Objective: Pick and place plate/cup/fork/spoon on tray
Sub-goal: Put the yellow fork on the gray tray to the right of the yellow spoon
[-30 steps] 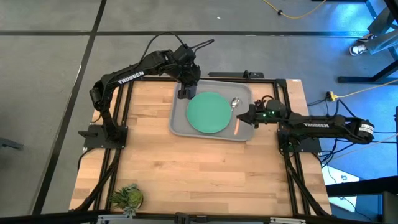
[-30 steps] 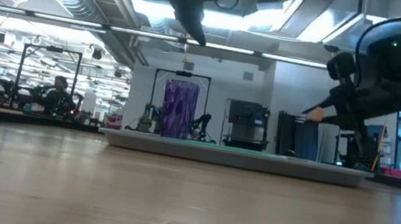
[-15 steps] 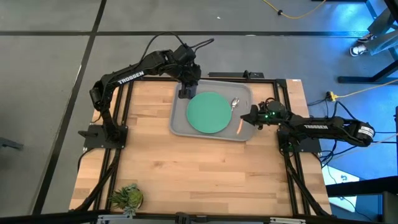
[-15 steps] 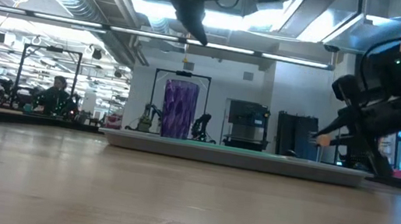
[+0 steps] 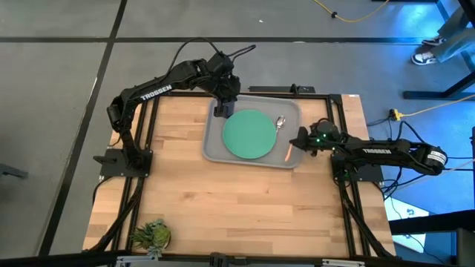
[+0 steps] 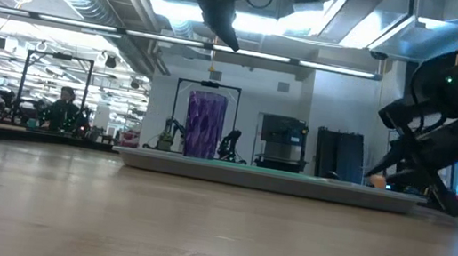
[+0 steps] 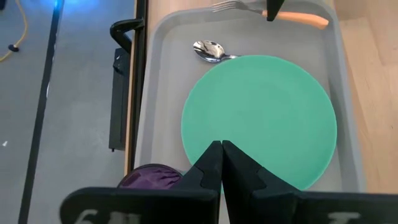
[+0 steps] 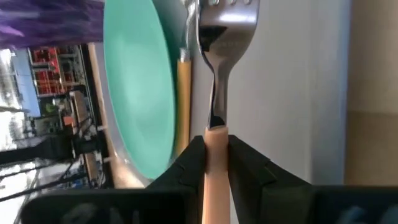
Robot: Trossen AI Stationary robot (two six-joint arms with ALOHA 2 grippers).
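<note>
Both arms were matte black, built of slim tubular links and blocky joints. The left arm (image 5: pixel 152 93) carried white "TROSSEN" lettering, as did the right arm (image 5: pixel 386 150). Black cables looped above the left wrist; a green light glowed near the right wrist.

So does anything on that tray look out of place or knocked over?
Nothing stands out. The plate lies flat in the tray, the cup stands upright, the spoon rests beside the plate, and the right gripper holds the fork.
</note>
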